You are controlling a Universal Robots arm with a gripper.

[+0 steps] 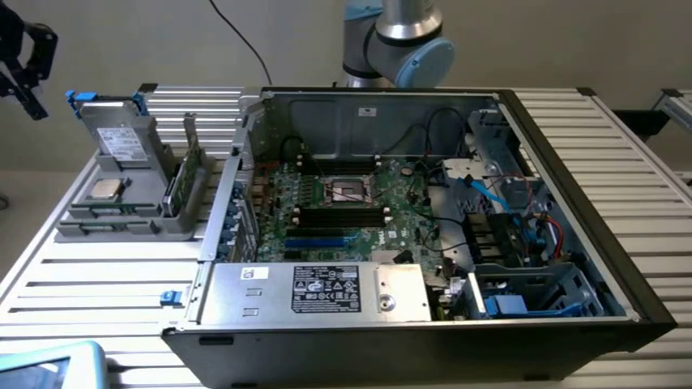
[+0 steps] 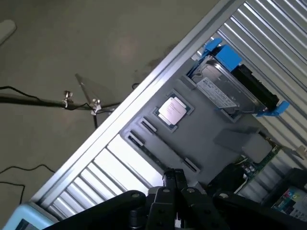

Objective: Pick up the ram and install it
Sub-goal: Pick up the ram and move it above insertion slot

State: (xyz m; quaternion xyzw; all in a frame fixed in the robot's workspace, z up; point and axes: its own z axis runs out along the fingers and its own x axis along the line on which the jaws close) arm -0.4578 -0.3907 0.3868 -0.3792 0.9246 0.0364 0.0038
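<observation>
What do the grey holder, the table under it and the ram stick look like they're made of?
The grey holder seems matte plastic: dull, even grey, no glints. The table looks like bare metal, probably aluminium: silvery ribbed slats catching light. The ram is a green circuit board, likely fibreglass laminate, seen edge-on.

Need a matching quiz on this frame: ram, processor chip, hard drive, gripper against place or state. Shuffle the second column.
Things
1. ram
2. processor chip
3. hard drive
4. gripper

Place or state
A. in a blue bracket, propped up at the back of the grey holder
B. shut, holding nothing
C. standing on edge in a slot of the grey holder
D. lying flat in a square recess of the grey holder

Pairs: 1-C, 2-D, 3-A, 4-B
</observation>
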